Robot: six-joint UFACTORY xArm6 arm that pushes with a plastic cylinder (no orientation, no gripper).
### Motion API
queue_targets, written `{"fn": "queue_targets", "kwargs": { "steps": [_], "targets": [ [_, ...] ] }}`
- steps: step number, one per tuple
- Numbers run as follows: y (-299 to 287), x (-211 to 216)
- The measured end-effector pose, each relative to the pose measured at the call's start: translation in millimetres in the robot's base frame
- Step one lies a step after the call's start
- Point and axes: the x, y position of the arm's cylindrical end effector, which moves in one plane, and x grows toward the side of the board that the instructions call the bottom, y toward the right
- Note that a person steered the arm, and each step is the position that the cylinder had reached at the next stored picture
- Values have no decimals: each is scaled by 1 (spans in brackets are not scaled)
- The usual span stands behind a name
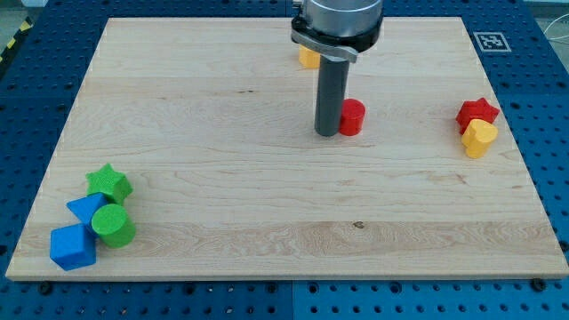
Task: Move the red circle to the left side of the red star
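The red circle (353, 116) is a short red cylinder near the middle of the board, a little toward the view's top. My tip (327, 133) rests on the board touching or almost touching the red circle's left side. The red star (477, 112) lies far to the view's right, with a yellow heart (480, 139) touching it just below. A wide stretch of bare wood separates the red circle from the red star.
A yellow block (308, 58) sits at the view's top, partly hidden behind the arm. A green star (109, 183), blue triangle (87, 209), green circle (114, 226) and blue cube (72, 247) cluster at the bottom left. The wooden board (222, 133) lies on a blue perforated table.
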Motion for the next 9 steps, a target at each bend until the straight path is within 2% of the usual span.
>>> {"fn": "queue_targets", "kwargs": {
  "steps": [2, 3, 4, 7, 9],
  "targets": [
    [3, -30],
    [40, -29],
    [76, -27],
    [77, 17],
    [91, 19]
  ]
}}
